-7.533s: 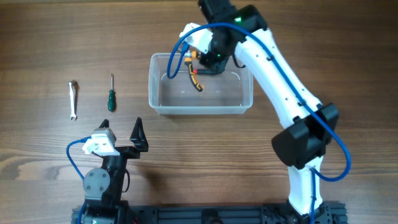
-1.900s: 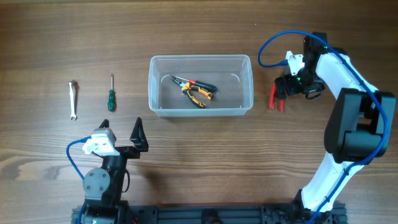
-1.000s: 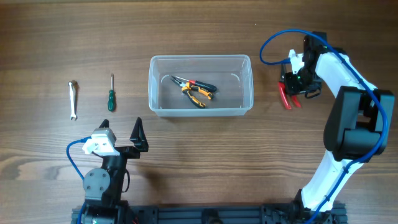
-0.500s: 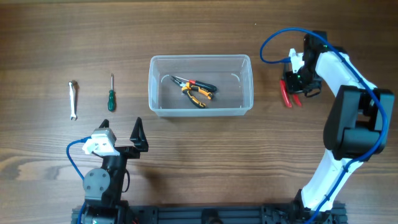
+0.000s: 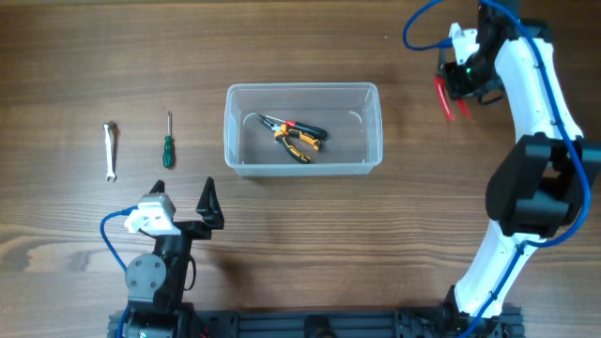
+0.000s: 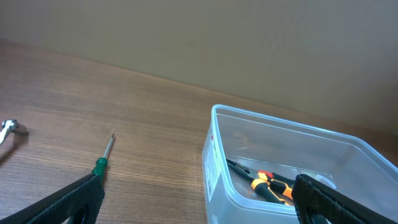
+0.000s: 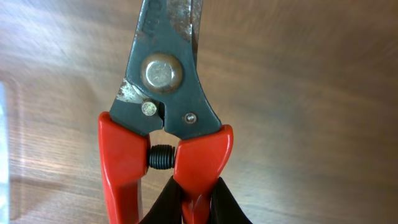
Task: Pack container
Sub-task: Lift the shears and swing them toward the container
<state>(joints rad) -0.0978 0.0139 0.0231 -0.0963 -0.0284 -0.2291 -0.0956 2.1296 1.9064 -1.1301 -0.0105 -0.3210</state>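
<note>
Two tools, a pair of orange-and-black-handled pliers (image 5: 293, 133) and a red-and-black screwdriver, already lie inside the clear rectangular plastic container (image 5: 302, 164), which sits mid-table; a green-handled screwdriver (image 5: 167, 148) and a small silver wrench (image 5: 110, 150) wait well to its left. The right gripper (image 5: 460, 83) is well off to the container's right, its black fingers (image 7: 221, 205) clenched on one handle of the red-handled spring cutters (image 7: 165, 93), so the step in hand looks like carrying a third tool over. The next move likely calls for swinging left over the container's right-hand wall, then lowering and letting go beside the pliers without clipping the rim. The left gripper (image 6: 198, 190) rests spread wide and empty near the screwdriver.
</note>
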